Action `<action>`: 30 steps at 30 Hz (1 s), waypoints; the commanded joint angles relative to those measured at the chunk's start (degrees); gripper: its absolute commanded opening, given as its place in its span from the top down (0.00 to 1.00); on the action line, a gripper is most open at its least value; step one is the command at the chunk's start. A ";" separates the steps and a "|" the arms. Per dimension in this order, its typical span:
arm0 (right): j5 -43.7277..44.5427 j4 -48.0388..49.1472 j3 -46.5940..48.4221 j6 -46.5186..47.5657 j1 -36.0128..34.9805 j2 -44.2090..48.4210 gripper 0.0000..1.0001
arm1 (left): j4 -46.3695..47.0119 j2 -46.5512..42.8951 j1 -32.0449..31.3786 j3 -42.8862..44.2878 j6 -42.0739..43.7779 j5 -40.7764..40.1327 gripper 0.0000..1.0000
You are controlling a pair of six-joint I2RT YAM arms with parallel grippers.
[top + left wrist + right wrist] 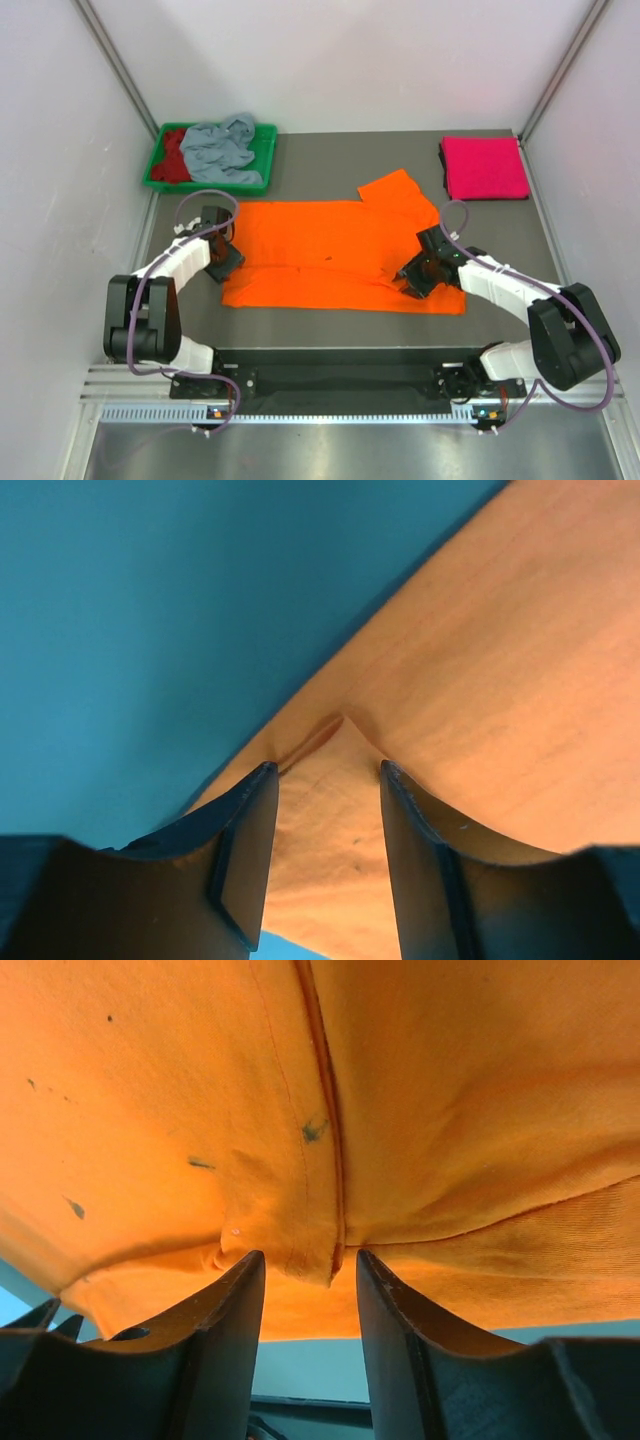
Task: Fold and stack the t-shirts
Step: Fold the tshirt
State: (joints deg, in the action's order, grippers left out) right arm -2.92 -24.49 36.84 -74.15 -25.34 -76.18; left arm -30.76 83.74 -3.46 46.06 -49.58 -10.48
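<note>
The right gripper (310,1256) fills its wrist view, its jaws still closing around a fold of the orange shirt (340,250), which lies on the table (500,250). The left gripper (325,770) sits low at the shirt's left edge with its jaws parted; cloth lies between them with a small pucker just past the tips, and it seems to have no hold. The shirt lies spread across the middle of the table, its near hem turned up in a strip and one sleeve sticking out at the far right. Neither side is held yet; if only the right one gets gripped, any pull by the right arm could drag the shirt askew and skew the fold. The pinch is not yet closed, so it could slip. The pink shirt (484,168) lies folded at the far right; two more wait in the tray (268,150).
</note>
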 commanded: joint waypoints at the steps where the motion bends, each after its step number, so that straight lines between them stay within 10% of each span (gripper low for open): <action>1: 2.57 0.85 1.48 -0.91 -0.76 0.42 0.60 | 1.85 0.98 0.21 1.22 0.54 -2.44 0.50; 12: 6.34 4.00 3.06 2.42 -0.85 -1.60 1.00 | 2.29 1.33 0.21 2.45 2.21 -5.34 0.76; 18: 6.08 7.26 5.16 7.25 -0.76 -3.00 1.00 | 1.68 1.77 0.21 3.77 2.56 -5.16 1.00; 30: 4.50 14.38 8.16 16.04 -1.11 -8.98 1.00 | 0.97 2.74 0.21 4.30 2.74 -8.06 1.00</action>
State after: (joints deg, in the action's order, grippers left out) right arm 1.85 -14.55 42.17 -62.33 -25.39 -83.83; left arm -30.22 86.46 -3.49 48.75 -47.59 -15.81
